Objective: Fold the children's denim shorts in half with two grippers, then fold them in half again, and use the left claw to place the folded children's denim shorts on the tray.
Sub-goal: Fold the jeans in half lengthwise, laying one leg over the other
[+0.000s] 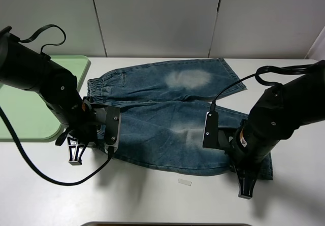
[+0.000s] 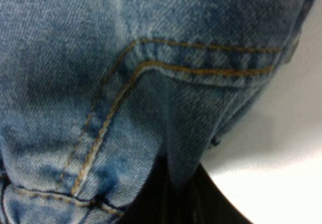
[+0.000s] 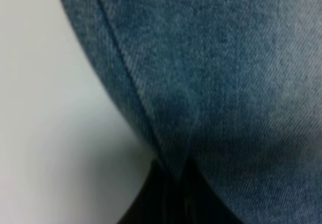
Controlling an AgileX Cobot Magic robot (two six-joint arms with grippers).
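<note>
- At the far left of the frame, the light-green tray [image 1: 25, 117] lies on the white table [image 1: 152, 200].
- Lower left, the left gripper [image 1: 76, 152] has its jaws closed tight on a pinched fold of the children's denim shorts [image 1: 167, 129].
- Across the middle, the shorts lie spread flat, waistband just beside the tray.
- Below them sits a small tape strip [image 1: 185, 182].
- Lower right, the right gripper [image 1: 247, 185] is clamped tight on the hem edge.

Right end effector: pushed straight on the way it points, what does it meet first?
Right end effector is shut on the denim shorts, so denim first; right behind it probably the table, depth unclear.
</note>
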